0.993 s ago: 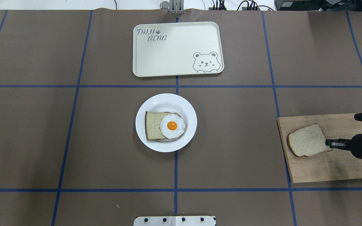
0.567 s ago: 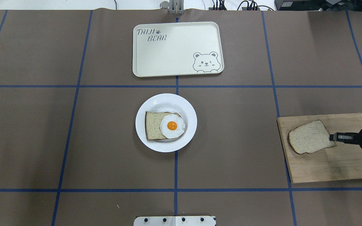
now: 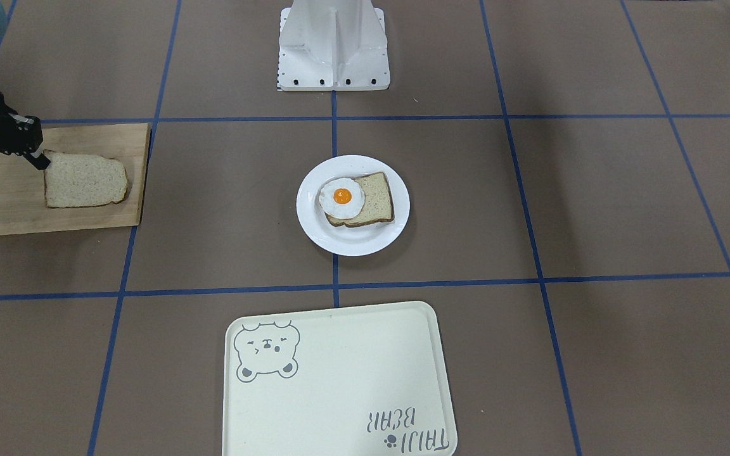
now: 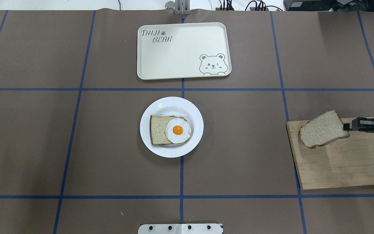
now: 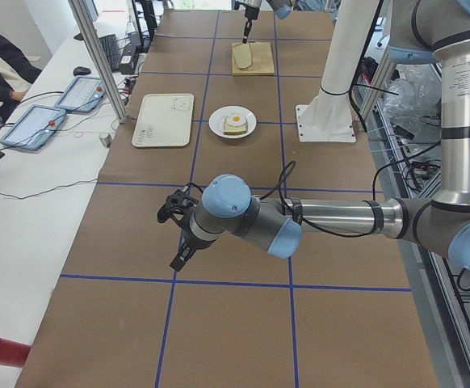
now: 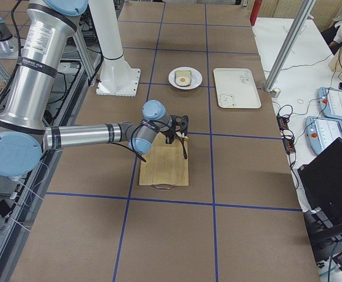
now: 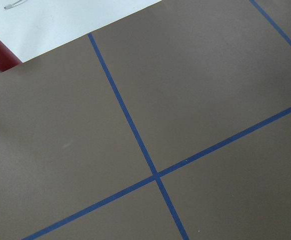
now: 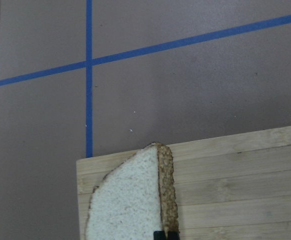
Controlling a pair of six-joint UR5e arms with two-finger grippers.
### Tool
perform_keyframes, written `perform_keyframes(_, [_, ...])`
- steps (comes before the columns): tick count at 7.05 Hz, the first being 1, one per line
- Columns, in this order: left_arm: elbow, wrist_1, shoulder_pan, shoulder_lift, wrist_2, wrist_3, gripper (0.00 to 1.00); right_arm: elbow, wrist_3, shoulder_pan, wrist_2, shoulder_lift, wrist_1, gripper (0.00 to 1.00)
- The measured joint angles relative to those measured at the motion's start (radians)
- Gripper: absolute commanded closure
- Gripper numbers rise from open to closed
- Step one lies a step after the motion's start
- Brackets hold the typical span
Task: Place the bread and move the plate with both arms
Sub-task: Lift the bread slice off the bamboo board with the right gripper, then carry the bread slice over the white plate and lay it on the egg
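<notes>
My right gripper [image 4: 346, 126] is shut on the flat end of the bread [image 4: 323, 129], a tan slice with a dark crust. It holds the slice tilted a little above the wooden board [image 4: 342, 162]. The front view shows the gripper [image 3: 42, 161] and the bread [image 3: 85, 180] too. In the right wrist view the bread [image 8: 133, 200] is held by one end between the fingertips [image 8: 159, 234]. The white plate [image 4: 170, 103] sits mid-table with a squarer slice [image 4: 157, 130] and a fried egg [image 4: 178, 130] on it. My left gripper [image 5: 178, 236] hovers over bare table far from the plate; I cannot tell whether it is open.
A cream tray with a bear drawing [image 4: 183, 50] lies beyond the plate, seen also in the front view [image 3: 339, 380]. The robot base [image 3: 333, 47] stands at the near table edge. Blue tape lines cross the brown table cover.
The right gripper has lifted the bread off the board and carried it toward the board's far edge. The slice now tilts. The plate and tray have not moved.
</notes>
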Motion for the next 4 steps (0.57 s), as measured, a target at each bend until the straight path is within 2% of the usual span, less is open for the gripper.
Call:
perform_keyframes(2, [0.001,0.000,0.000,0.000,0.000,0.000,0.02,0.000,0.006,0.060,0.080,0.056,0.001,1.00])
perform_keyframes(4, [0.001,0.002,0.000,0.000,0.000,0.000,0.02,-0.004,0.028,0.070,0.099,0.142,-0.005,1.00])
